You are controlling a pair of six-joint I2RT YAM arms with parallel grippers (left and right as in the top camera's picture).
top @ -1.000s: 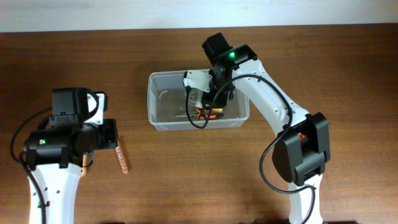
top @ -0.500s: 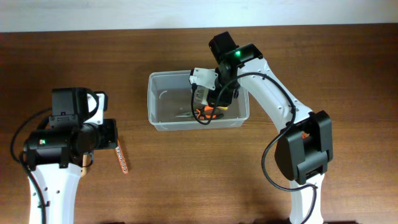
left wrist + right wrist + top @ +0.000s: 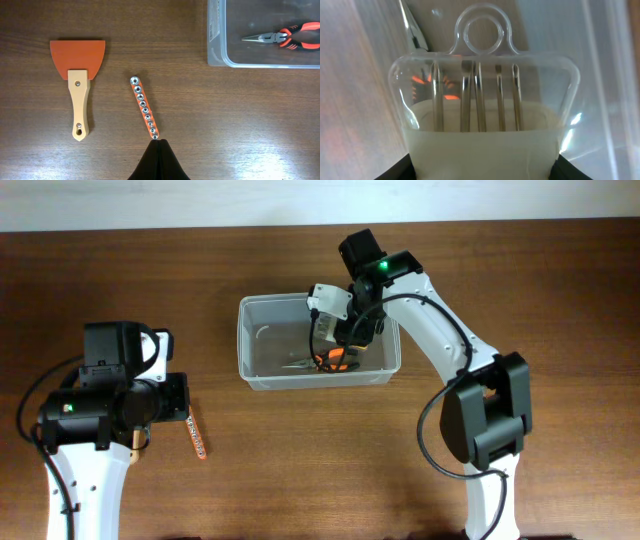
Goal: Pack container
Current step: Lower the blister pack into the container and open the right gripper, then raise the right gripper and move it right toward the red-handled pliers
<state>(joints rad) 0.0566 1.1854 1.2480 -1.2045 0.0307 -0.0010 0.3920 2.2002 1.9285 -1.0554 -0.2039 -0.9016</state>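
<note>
Dark wood table (image 3: pixel 560 270), pale wall (image 3: pixel 120 200) along the far edge in the overhead view. The container (image 3: pixel 243 345) sits mid-table toward the far side, long side running left-right, well apart from every table edge.

Progress, as I judge it: partly done. Pliers (image 3: pixel 285 37) w/ orange-and-black grips lie on the container floor. The right claw (image 3: pixel 343 340) is down over the container's right half, closed on a clear packet (image 3: pixel 480 95) w/ a hang loop and five metal shafts inside. In the right wrist view the packet stands upright between the fingers w/ tub wall showing at the right, so it looks about to go in, not yet let go.

Left to pack: a scraper (image 3: pixel 79 95) w/ orange blade and wooden handle, and an orange socket rail (image 3: pixel 144 107). Both lie flat on the table by the left arm, near each other, not touching. The left claw (image 3: pixel 158 145) is closed w/ nothing in it, its tip well above the table, not touching the rail.

Room: bare table between the 2 loose tools and the container's near-left corner, nothing in the way. Inside, the tub's left half is free but for the pliers' jaws; the right half is crowded w/ pliers plus packet. The rim is the one edge to clear on each drop. The rail lies flat, so pinch room looks thin.
</note>
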